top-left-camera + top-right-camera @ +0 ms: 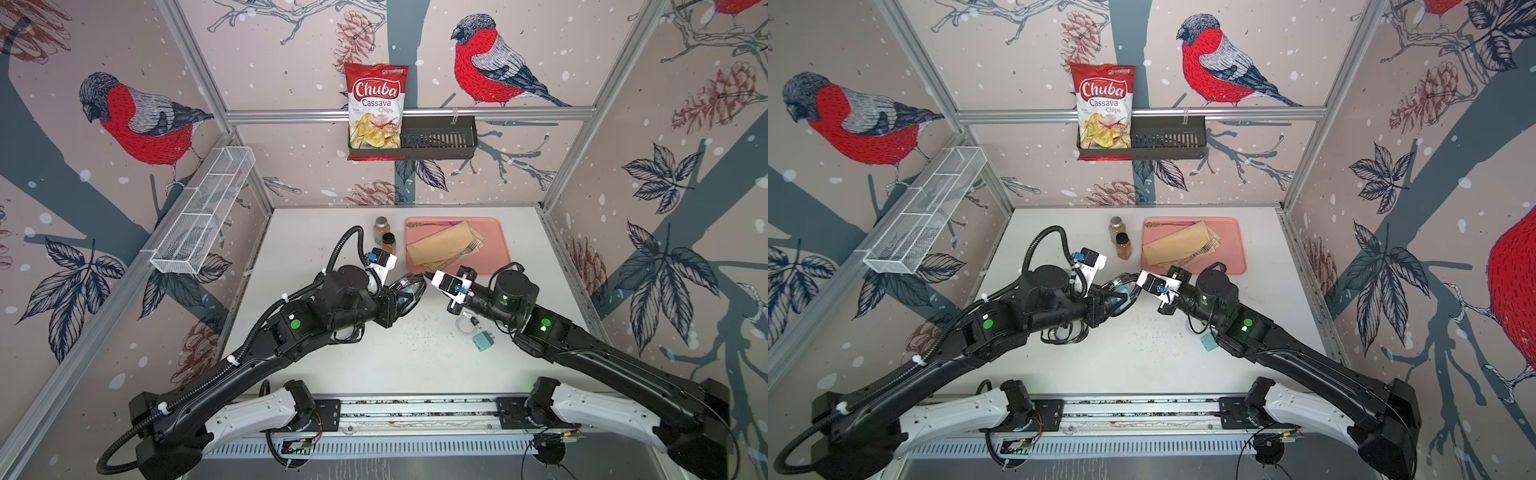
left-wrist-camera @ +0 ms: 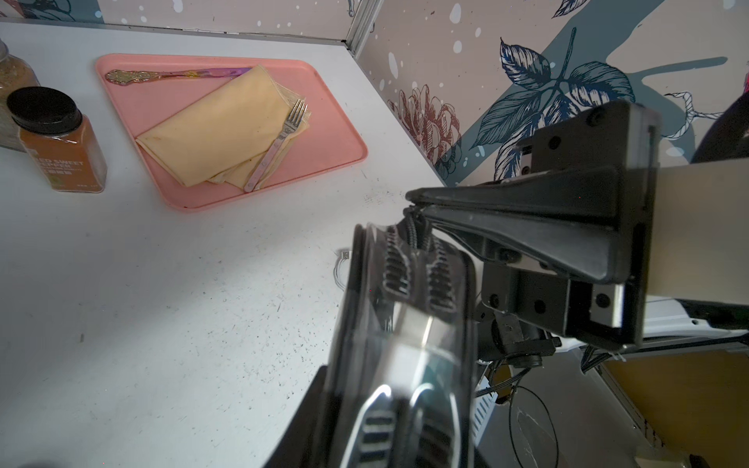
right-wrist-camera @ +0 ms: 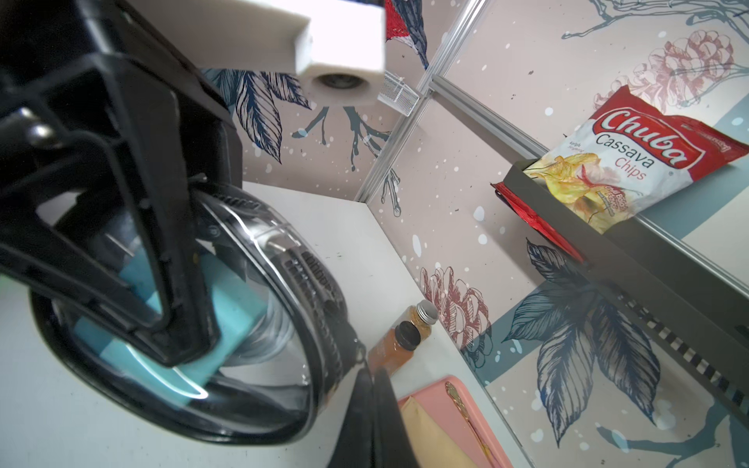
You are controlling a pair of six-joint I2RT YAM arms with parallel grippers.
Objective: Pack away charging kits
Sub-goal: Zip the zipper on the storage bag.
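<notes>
While the left end effector (image 1: 397, 303) clamps it on edge, the oval case (image 1: 411, 289) shows clear walls, a black zippered rim and a teal charger (image 3: 231, 312) inside. It is held above the middle of the white, speckled table (image 1: 374, 365), walled by bird-print panels. The right end effector (image 1: 427, 276), fingers pressed together, meets its rim from 3 o'clock; a loose charger (image 1: 482, 341) and coiled cable (image 1: 464, 325) lie at 4 o'clock.

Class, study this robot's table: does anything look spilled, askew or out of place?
Yes. Fine dark specks are scattered across the middle of the white table, like spilled seasoning, though I cannot tell their source. A teal charger and a white cable also lie loose on it, not yet packed.
</notes>
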